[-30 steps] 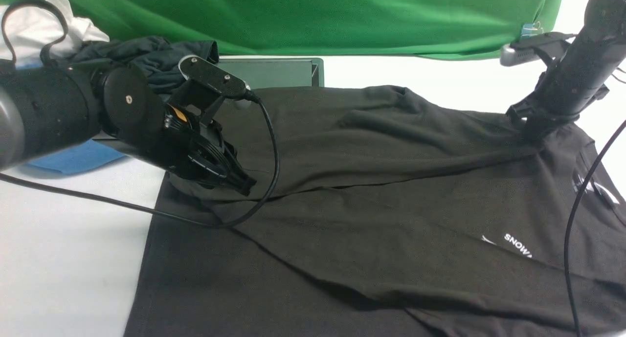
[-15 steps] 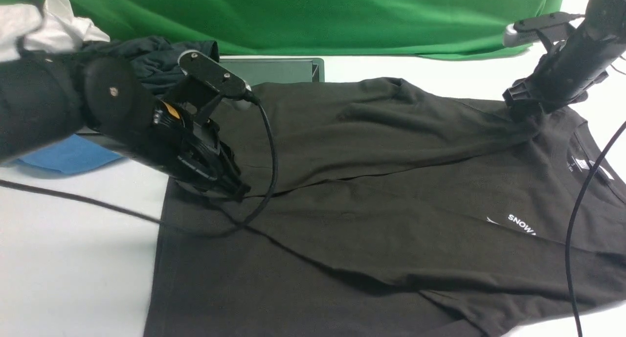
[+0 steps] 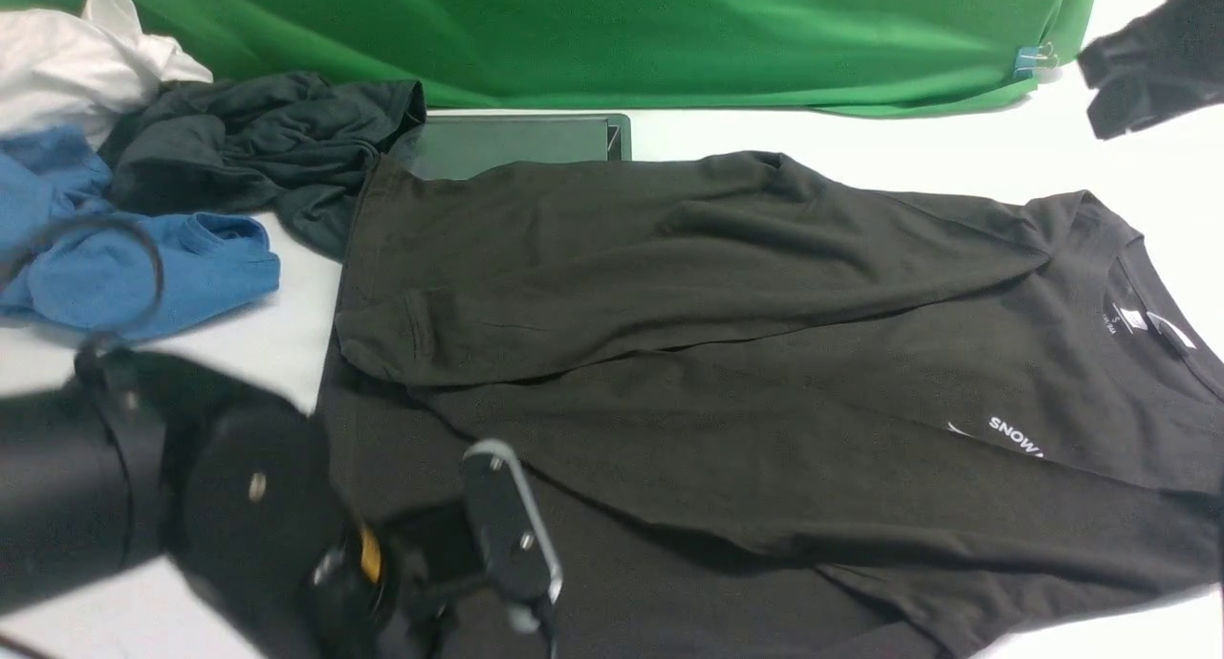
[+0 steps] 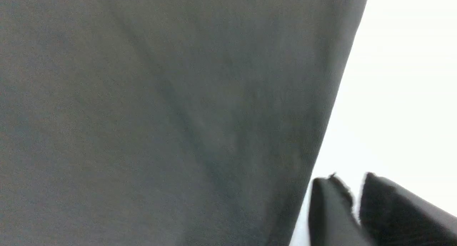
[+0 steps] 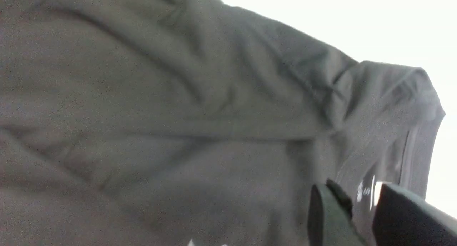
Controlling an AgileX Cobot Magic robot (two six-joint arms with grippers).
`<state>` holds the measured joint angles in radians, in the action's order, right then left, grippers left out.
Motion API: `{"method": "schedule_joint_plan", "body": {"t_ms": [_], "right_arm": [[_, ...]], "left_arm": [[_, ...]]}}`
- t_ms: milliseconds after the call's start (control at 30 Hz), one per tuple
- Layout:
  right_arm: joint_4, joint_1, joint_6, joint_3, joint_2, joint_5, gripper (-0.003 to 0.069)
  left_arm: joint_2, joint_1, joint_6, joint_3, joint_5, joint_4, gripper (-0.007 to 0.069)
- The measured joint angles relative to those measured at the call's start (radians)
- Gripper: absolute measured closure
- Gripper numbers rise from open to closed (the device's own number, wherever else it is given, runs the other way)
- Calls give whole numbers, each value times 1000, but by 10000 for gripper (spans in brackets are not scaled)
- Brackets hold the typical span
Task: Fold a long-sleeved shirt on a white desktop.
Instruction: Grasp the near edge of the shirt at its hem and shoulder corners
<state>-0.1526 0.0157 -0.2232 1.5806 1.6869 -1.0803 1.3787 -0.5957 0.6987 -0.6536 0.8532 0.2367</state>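
- Front view: the shirt [image 3: 727,353] lies spread on the desk [image 3: 861,152], with its collar to the right and its hem to the left. Its far side and sleeve are folded over the body. The white print [image 3: 1014,434] and the neck label [image 3: 1133,319] face up. The shirt's far edge covers part of the grey hatch [image 3: 516,138]. To the left lie a dark garment [image 3: 249,142], a blue garment [image 3: 124,257] and a white cloth [image 3: 67,56], in front of the green backdrop [image 3: 612,28]. The left arm [image 3: 143,487] is blurred, low by the near hem corner, and its pincer is out of frame. The right arm [image 3: 1147,61] is at the far right, off the shirt and too blurred to read.
- Left wrist view: the left gripper [image 4: 351,183] has its fingers slightly parted with nothing between them. It is just beside the shirt's edge, over bare desk.
- Right wrist view: the right gripper [image 5: 362,194] has its fingers apart and empty. It is above the collar, and the label shows through the gap.
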Motion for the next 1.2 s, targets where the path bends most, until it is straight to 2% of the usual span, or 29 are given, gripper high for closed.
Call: {"method": "schedule_joint_plan", "body": {"t_ms": [133, 167, 267, 333, 433, 467, 500, 600, 633, 667, 700, 833, 867, 967, 1067, 1100, 1200], "right_arm": [[-26, -27, 4, -123, -131, 52, 417], [-40, -44, 4, -178, -192, 80, 414], [-59, -76, 10, -254, -257, 121, 414], [-67, -100, 11, -292, -298, 143, 413], [-73, -121, 12, -312, -331, 147, 412], [-74, -129, 13, -313, -344, 144, 412], [-74, -132, 14, -313, -349, 141, 412], [-75, -137, 28, -313, -370, 103, 412], [-74, -138, 30, -313, -373, 98, 412], [-69, -138, 49, -313, -382, 66, 412], [-58, -138, 68, -318, -391, 43, 412], [82, -138, 198, -409, -436, -10, 411], [153, -127, 281, -487, -456, -12, 405], [198, -73, 381, -615, -464, 23, 380], [171, 5, 437, -723, -446, 107, 320], [125, 64, 451, -788, -414, 168, 245], [80, 148, 466, -875, -350, 273, 139]], "left_arm": [[-2, -1, 20, 88, -102, -13, 246], [-2, -1, 25, 139, -171, -39, 169], [-13, -2, 18, 192, -269, -82, 102], [-25, -4, -9, 217, -314, -112, 95], [-29, -6, -54, 224, -332, -146, 140], [-29, -7, -74, 224, -350, -179, 208], [-29, -7, -79, 224, -356, -190, 242], [-29, -7, -109, 207, -347, -237, 462], [-30, -7, -110, 198, -335, -237, 489], [-30, -7, -118, 176, -277, -247, 556], [-40, -7, -125, 152, -228, -248, 580], [-131, -7, -172, 51, -91, -246, 597], [-179, -7, -178, 25, -49, -246, 596], [-243, -7, -185, 11, -8, -237, 596], [-289, -7, -187, 10, 10, -237, 596], [-311, -7, -187, 10, 16, -228, 596], [-328, -7, -187, 10, 24, -222, 596]]}}
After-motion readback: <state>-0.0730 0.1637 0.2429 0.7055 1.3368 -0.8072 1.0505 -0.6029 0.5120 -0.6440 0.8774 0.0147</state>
